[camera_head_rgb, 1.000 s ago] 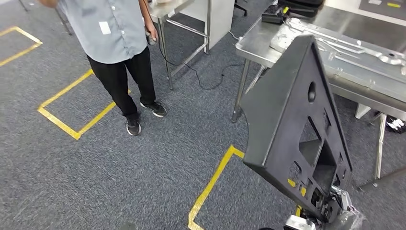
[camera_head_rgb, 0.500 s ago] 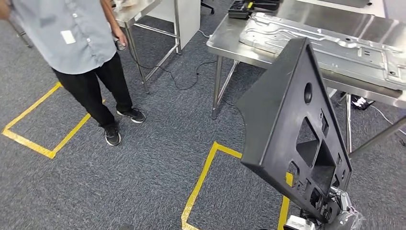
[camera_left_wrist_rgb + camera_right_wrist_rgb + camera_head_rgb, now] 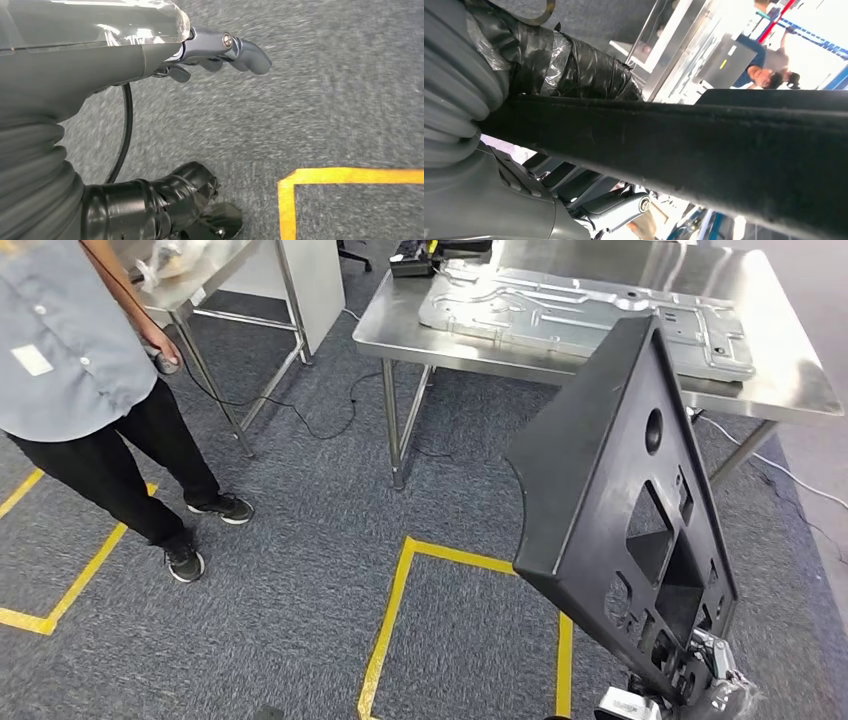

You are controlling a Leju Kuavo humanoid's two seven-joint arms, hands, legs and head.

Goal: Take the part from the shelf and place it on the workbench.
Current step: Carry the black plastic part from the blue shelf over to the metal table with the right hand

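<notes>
Gripping black part (image 3: pixel 610 490) — right robot hand (image 3: pixel 690 680), left robot hand (image 3: pixel 150 150) empty, fingers apart, no legible writing.

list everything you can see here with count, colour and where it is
part: 1, black, triangular panel with cut-outs, held upright in front of the workbench
workbench: 1, steel, straight ahead beyond the part
metal sheet: 1, silver, pressed panel lying flat on the workbench
black item: 1, at the workbench's far left corner, too small to identify
second table: 1, steel, far left, a crumpled clear bag on it
cable: 1, black, on the floor between the tables
floor tape: yellow lines on grey carpet
person: 1, grey shirt, black trousers, standing left
left robot hand: grey, hanging over the carpet, holding nothing
right robot hand: grips the part's lower edge
</notes>
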